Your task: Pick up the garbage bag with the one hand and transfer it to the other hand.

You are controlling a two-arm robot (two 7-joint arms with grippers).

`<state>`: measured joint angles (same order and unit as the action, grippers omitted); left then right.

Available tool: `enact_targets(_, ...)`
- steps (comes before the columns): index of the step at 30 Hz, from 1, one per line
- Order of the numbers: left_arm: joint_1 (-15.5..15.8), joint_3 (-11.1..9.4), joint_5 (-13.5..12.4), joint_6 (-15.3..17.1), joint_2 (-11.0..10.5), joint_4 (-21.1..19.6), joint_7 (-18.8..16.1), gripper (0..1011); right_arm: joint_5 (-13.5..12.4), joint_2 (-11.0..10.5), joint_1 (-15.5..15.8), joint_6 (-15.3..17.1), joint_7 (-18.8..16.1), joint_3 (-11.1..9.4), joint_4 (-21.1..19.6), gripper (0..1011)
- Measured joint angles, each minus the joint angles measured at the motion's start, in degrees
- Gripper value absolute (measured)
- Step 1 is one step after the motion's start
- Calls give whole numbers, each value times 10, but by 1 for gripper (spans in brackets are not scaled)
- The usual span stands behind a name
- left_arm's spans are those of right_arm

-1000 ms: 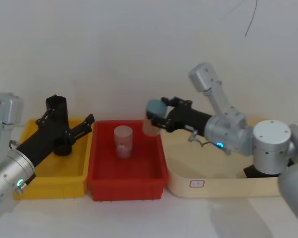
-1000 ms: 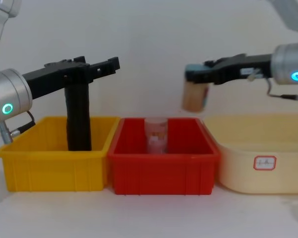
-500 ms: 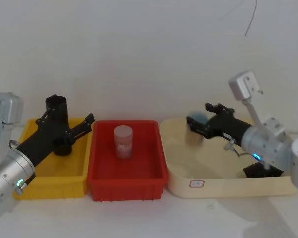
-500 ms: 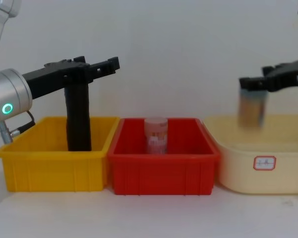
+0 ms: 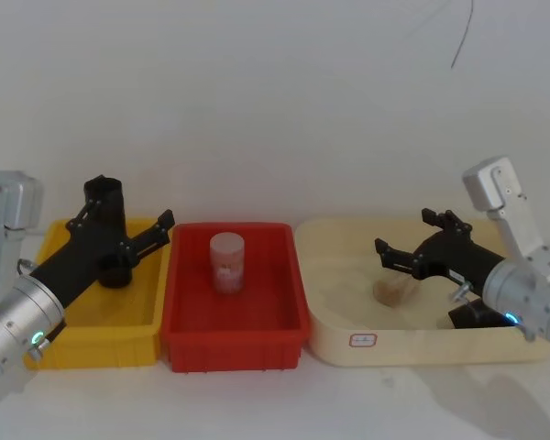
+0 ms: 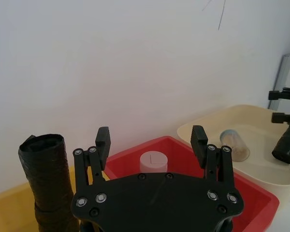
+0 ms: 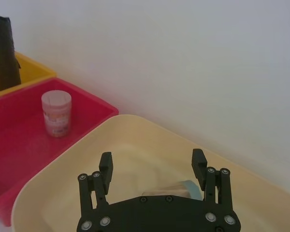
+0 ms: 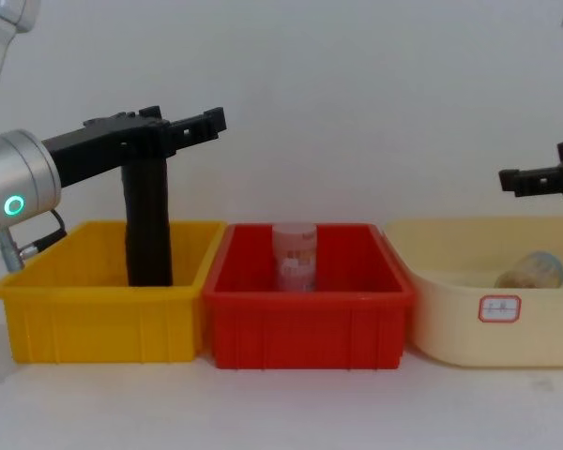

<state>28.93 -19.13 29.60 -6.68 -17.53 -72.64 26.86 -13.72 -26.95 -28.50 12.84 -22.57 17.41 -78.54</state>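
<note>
My left gripper (image 6: 151, 137) hangs over the yellow bin (image 8: 94, 319), fingers spread wide with nothing between them. The garbage bag (image 8: 148, 225) stands upright in that bin, a tall black roll with its long axis vertical and its open top rising well above the rim. I cannot make out a label on it from here.

What matters for the pick is this: in my left wrist view the roll sits just beside one fingertip, on the outside of it, not in the gap. From the chest view my fingers reach forward level with the roll's top. So I judge the next move needs a short sideways shift to bring the roll between the fingers, which should then close across its width, near the upper part (gripping high leaves the lower length free for the other hand).

My right gripper (image 7: 152, 157) is well apart from all this, hovering over the cream tub (image 8: 450, 328) with its fingers also spread and holding nothing. A blue-lidded jar (image 8: 528, 270) lies on its side in the tub below it. Between the two arms sits the red bin (image 8: 305, 328) with a pink-labelled jar (image 8: 295, 255) standing upright in it. The left arm is plainly the nearer one; the pick is not yet made.
</note>
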Motion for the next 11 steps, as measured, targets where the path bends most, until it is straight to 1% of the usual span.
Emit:
enact_targets(1, 0, 0, 0, 0, 0, 0, 0, 1001, 0, 0, 0, 0, 0, 0, 0, 1000)
enact_targets(3, 0, 0, 0, 0, 0, 0, 0, 1001, -5, -3, 11, -4, 0, -7, -13, 1000)
enact_targets(4, 0, 0, 0, 0, 0, 0, 0, 1001, -10, -5, 20, -9, 0, -13, -23, 1000)
enact_targets(7, 0, 0, 0, 0, 0, 0, 0, 1001, -18, -8, 33, -15, -1, -20, -38, 1000)
enact_targets(10, 0, 0, 0, 0, 0, 0, 0, 1001, -33, -12, 55, -28, -7, -32, -62, 1000)
enact_targets(11, 0, 0, 0, 0, 0, 0, 0, 1001, -33, -12, 55, -28, -7, -32, -62, 1000)
